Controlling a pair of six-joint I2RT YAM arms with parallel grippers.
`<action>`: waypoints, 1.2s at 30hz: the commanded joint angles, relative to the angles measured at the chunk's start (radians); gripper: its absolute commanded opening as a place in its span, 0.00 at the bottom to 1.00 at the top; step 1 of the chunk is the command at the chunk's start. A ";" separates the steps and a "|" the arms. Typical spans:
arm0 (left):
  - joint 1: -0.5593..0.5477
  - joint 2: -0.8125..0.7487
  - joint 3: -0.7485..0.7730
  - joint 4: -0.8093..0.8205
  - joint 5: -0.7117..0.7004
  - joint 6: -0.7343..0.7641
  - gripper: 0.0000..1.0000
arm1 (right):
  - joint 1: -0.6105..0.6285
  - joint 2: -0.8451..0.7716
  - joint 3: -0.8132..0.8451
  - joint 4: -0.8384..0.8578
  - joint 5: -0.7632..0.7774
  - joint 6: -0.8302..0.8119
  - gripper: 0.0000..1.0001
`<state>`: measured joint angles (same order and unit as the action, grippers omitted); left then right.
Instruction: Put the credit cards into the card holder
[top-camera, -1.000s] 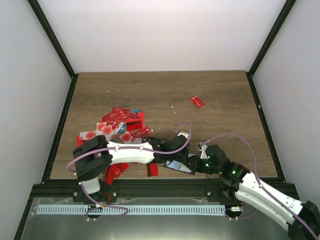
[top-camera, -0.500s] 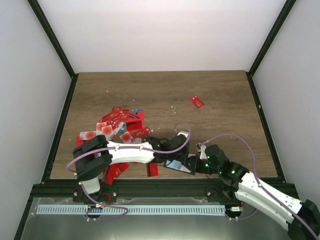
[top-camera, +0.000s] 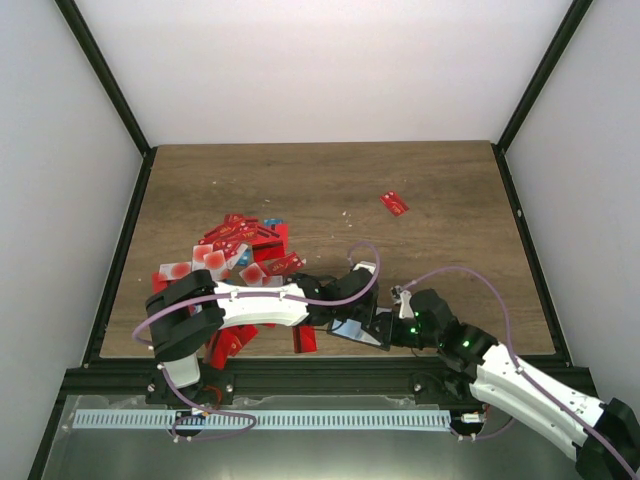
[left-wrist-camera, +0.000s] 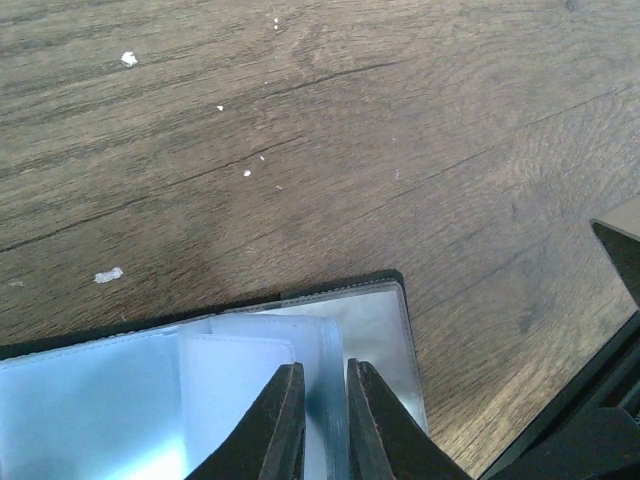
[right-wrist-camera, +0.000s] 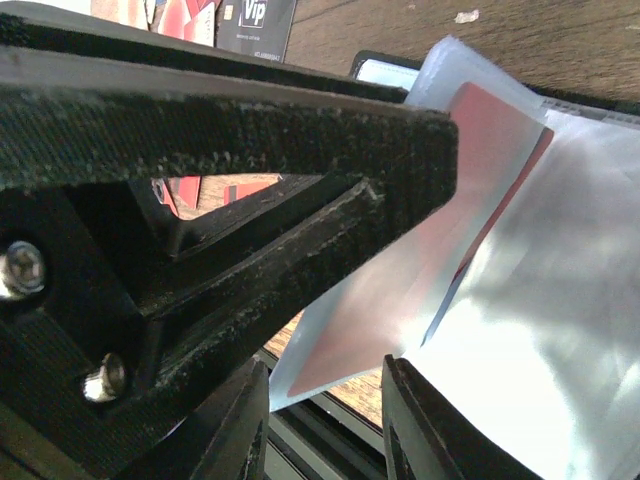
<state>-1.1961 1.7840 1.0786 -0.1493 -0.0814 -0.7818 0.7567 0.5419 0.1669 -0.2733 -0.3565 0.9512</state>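
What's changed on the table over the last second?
Almost nothing. The right gripper crept slightly left toward the card holder. The left gripper is still slightly open around the edge of one of its clear sleeves; nothing was picked up or released. The pile of credit cards and the lone red card haven't moved.

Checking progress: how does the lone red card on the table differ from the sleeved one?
The lone red plastic card lies uncovered on the wooden table; the sleeved red card shows hazily through clear plastic. The lone card lies apart from the black card holder; the sleeved card is inside it. Both are red.
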 joint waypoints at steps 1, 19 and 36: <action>-0.007 0.026 0.003 0.018 0.031 -0.010 0.15 | -0.003 0.008 0.012 0.071 0.023 -0.004 0.33; 0.001 0.005 0.003 -0.008 -0.005 -0.015 0.28 | -0.003 0.008 0.015 -0.065 0.138 0.014 0.32; 0.036 -0.063 -0.059 -0.033 -0.057 0.016 0.39 | -0.003 0.023 0.000 -0.077 0.175 0.014 0.33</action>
<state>-1.1702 1.7573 1.0542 -0.1761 -0.1181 -0.7879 0.7567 0.5674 0.1669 -0.3260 -0.2180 0.9623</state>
